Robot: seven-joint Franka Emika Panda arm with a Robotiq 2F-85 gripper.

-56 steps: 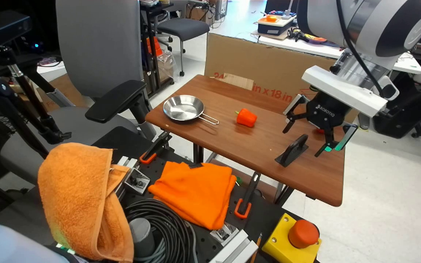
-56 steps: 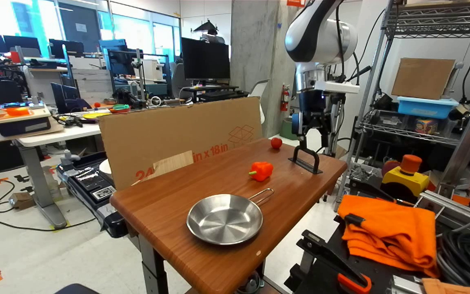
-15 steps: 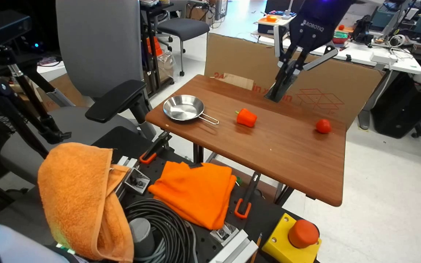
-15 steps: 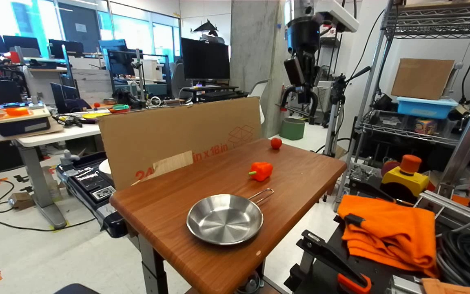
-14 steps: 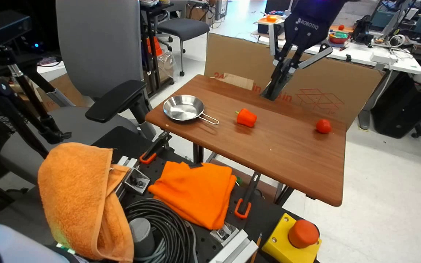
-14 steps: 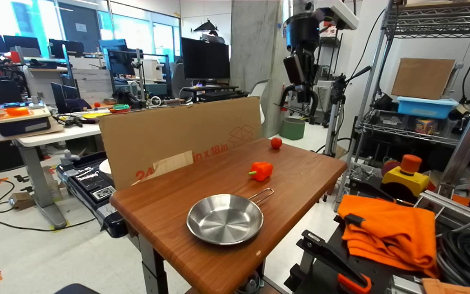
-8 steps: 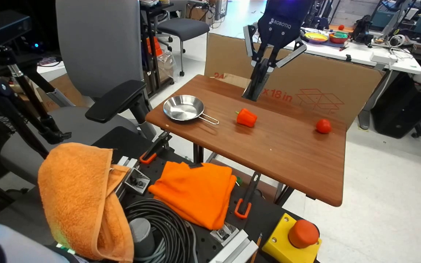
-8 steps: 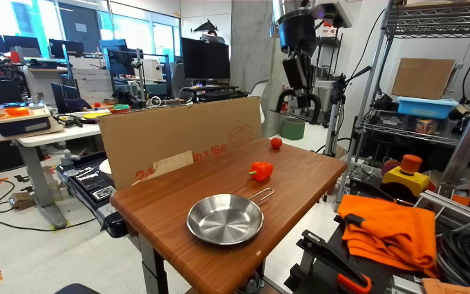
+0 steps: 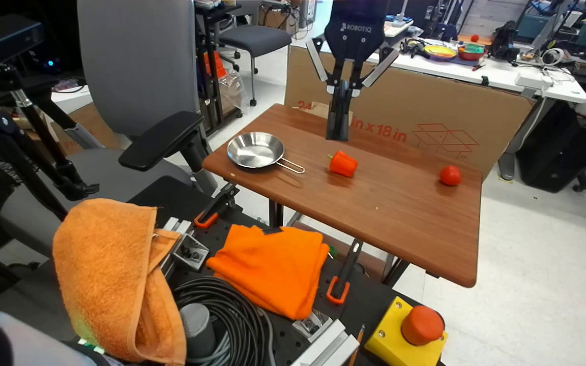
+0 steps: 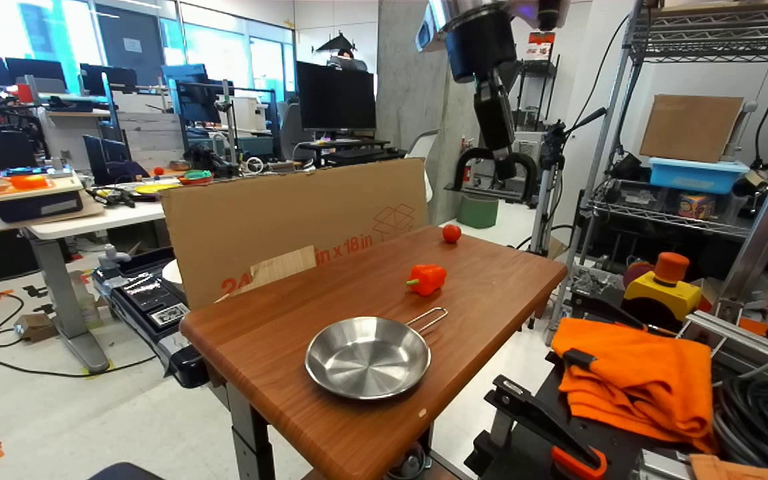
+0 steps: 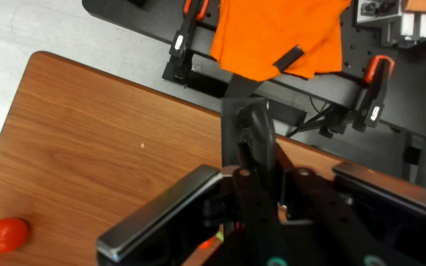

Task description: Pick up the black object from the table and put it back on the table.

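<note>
The black object [image 9: 337,128], a handle on a flat base plate, hangs in the air above the brown table [image 9: 400,208]. My gripper [image 9: 342,96] is shut on its handle, fingers pointing down. In an exterior view the curved handle [image 10: 529,175] shows on both sides of the fingers, with the thin plate below, well off the tabletop [image 10: 277,307]. From the wrist view, the black object [image 11: 229,129] reaches out beyond the jaws; its near part is hidden by the fingers.
On the table are a steel pan [image 9: 255,150], an orange pepper [image 9: 343,164] near the middle and a red tomato [image 9: 450,175] at a far corner. A cardboard panel [image 10: 304,213] stands along one long edge. An orange cloth [image 9: 272,269] lies on the black bench opposite.
Several seconds ago the black object stood on the table below my open gripper. Now it is gripped and lifted. Over the last second the arm carried it toward the pan's end, turning more upright.
</note>
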